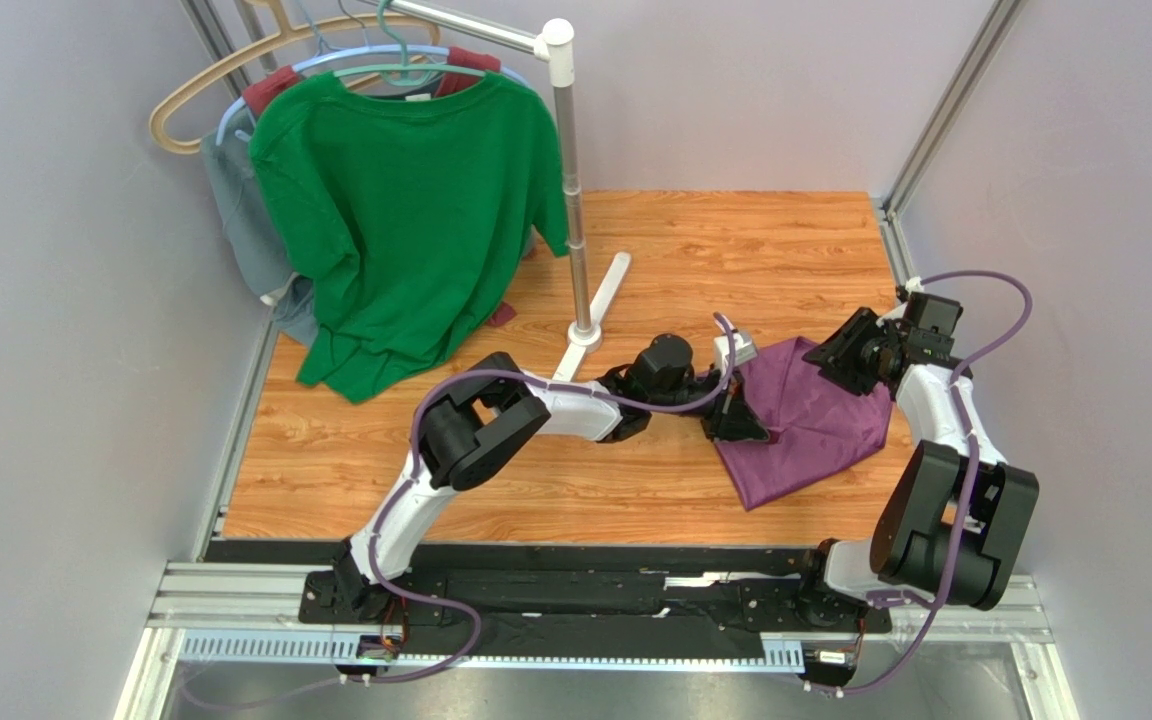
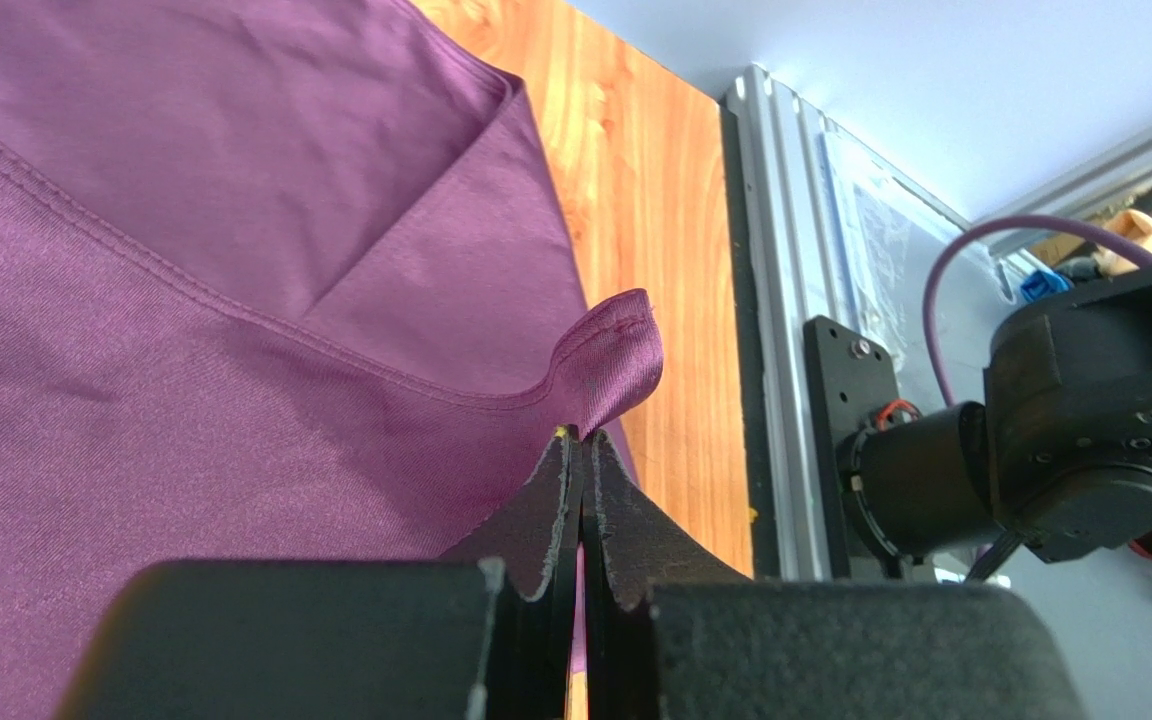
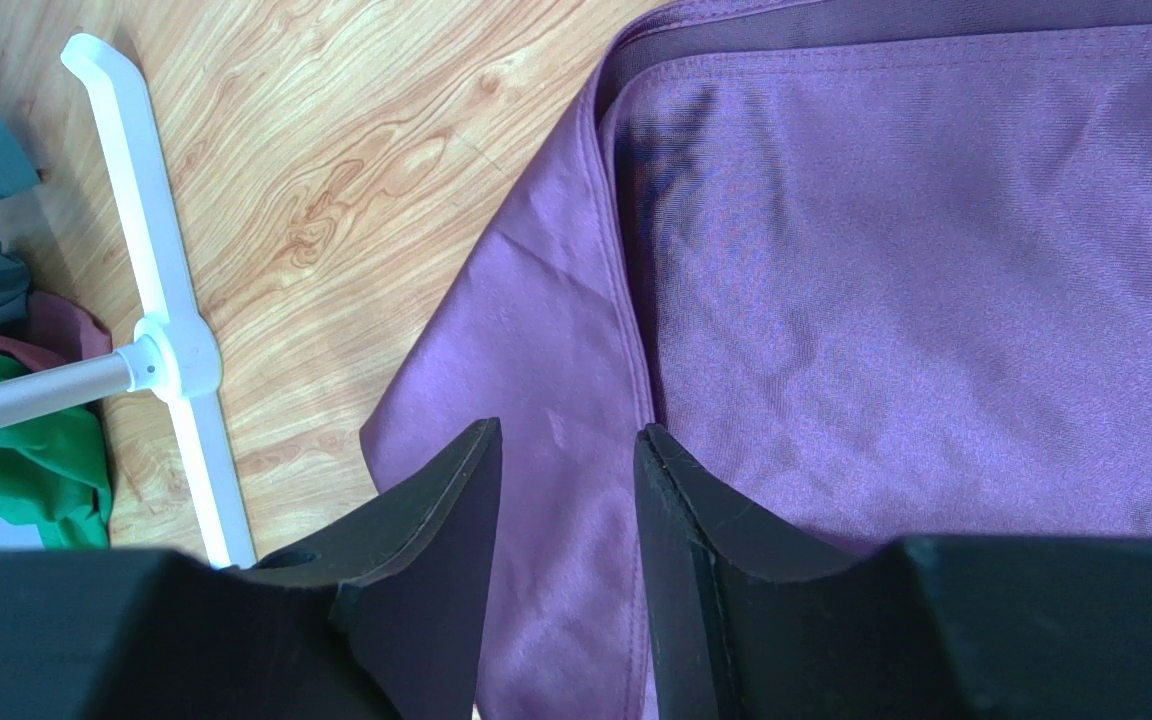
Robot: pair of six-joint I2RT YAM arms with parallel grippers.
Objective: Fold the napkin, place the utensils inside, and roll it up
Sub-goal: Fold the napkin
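The dark purple napkin lies partly folded on the wooden table at the right. My left gripper is shut on the napkin's hemmed edge at its left side; in the left wrist view the cloth is pinched between the closed fingertips at the gripper, a corner curling above them. My right gripper hovers over the napkin's far right corner, open and empty; in the right wrist view the gripper stands over a folded edge of the napkin. The spoon is out of view.
A white garment stand with its foot stands left of the napkin, holding a green T-shirt and other garments on hangers. The stand's foot also shows in the right wrist view. A metal rail borders the table on the right.
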